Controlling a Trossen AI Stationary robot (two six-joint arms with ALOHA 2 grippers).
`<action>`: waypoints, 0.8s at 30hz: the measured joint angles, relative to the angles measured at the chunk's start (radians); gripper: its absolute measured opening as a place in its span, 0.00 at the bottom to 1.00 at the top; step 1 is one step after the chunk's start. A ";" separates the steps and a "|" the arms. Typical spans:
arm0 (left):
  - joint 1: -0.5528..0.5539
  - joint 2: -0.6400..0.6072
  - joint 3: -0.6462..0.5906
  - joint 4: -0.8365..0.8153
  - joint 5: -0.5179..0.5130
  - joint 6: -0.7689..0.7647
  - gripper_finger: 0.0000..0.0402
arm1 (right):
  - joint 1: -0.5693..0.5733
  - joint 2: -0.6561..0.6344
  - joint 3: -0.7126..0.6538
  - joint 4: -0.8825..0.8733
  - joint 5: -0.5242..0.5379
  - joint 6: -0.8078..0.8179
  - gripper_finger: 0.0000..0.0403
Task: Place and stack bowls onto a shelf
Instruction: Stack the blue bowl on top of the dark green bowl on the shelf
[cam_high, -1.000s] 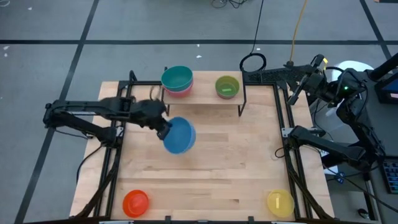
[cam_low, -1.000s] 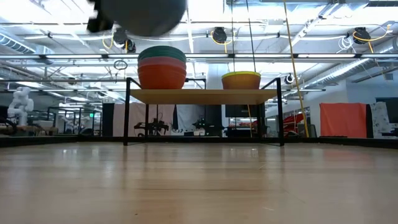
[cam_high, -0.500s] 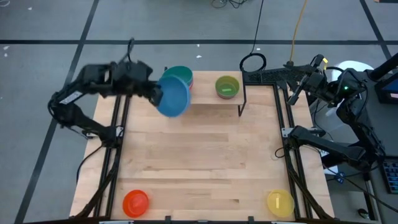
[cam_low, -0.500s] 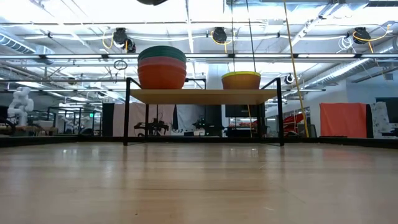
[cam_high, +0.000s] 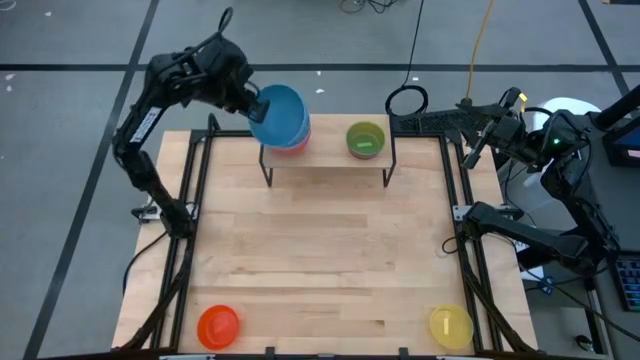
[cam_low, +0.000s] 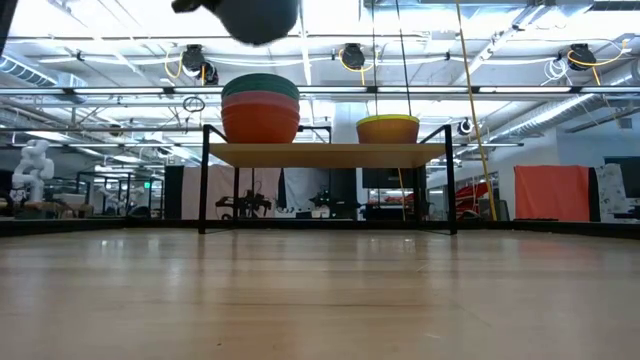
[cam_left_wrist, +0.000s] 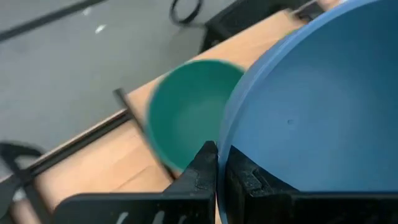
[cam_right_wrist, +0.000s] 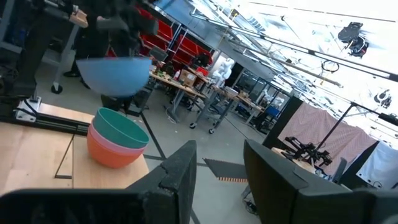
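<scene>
While its fingers are pinched together on the rim of a blue bowl (cam_high: 279, 114), the left gripper (cam_high: 253, 103) holds that bowl in the air above the left end of the shelf (cam_high: 325, 162); in the left wrist view the two dark fingers (cam_left_wrist: 207, 167) meet on the bowl's edge, one inside and one outside. The right gripper (cam_right_wrist: 217, 162) waits at the right edge of the table with its fingers spread apart and nothing between them. Underneath, a light wooden tabletop (cam_high: 320, 260) sits inside a black frame, on a grey floor marked with dark tape lines. Seen level from the table, the room behind is a bright workshop with ceiling lights, hanging cables and an orange panel (cam_low: 553, 192) at the right. On the shelf, a low wooden board on thin black legs, a teal bowl (cam_low: 260, 86) nests in a pink bowl (cam_right_wrist: 98, 133), which nests in a red bowl (cam_low: 260, 122), at the left end, directly below the lifted blue bowl and not touching it. A green bowl (cam_high: 365, 140) nests in an orange bowl at the shelf's right end. Near the table's front edge, an orange bowl (cam_high: 218, 324) rests at the left corner and a yellow bowl (cam_high: 450, 324) at the right, both well apart from either gripper.
</scene>
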 joint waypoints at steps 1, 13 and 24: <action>0.025 0.012 0.000 -0.010 0.001 0.008 0.01 | 0.000 0.000 0.000 -0.001 0.000 0.000 0.31; 0.170 0.135 0.000 -0.007 0.099 0.109 0.01 | 0.000 0.000 0.000 -0.020 0.001 -0.001 0.31; 0.173 0.236 0.000 -0.006 0.135 0.158 0.01 | 0.000 0.000 0.000 -0.023 0.001 -0.003 0.31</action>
